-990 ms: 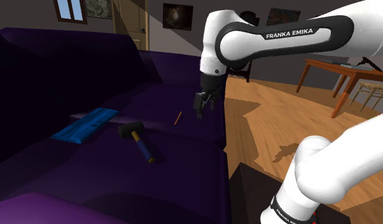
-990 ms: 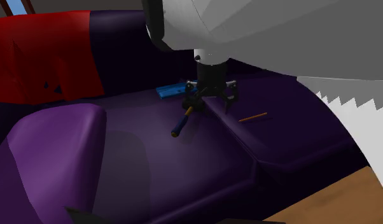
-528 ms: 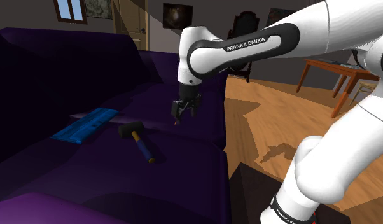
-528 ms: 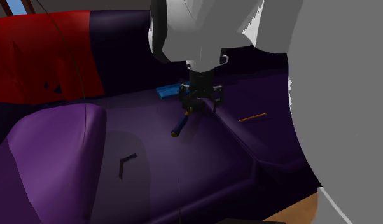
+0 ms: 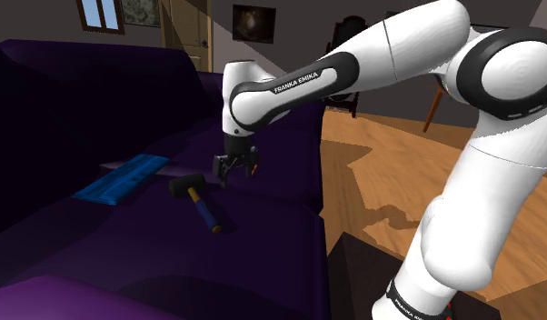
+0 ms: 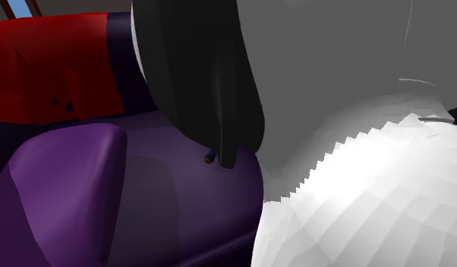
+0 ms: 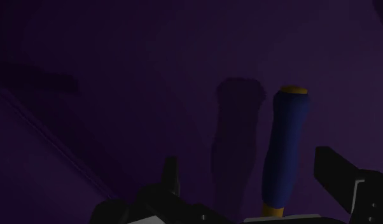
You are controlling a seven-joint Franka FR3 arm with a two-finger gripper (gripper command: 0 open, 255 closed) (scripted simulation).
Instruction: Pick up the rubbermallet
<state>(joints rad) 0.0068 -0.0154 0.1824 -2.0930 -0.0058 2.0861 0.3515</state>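
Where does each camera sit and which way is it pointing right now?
Shoulder view: beside the stand, looking across the purple sofa at the mallet; arm and gripper show.
Second exterior view: low near the sofa, facing it; the arm looms close.
Wrist view: looks down on sofa; the open gripper straddles the mallet's blue handle.
All share the mallet.

Blue mallet handle [image 7: 284, 146] lies on purple cushion [image 7: 120, 76]; tool [image 7: 247, 162] jaws stand apart.

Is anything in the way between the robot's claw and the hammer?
No, nothing I can see. The open gripper hangs over the sofa near the mallet, with only bare purple cushion between them. The flat blue thing lies beyond the mallet, out of the way.
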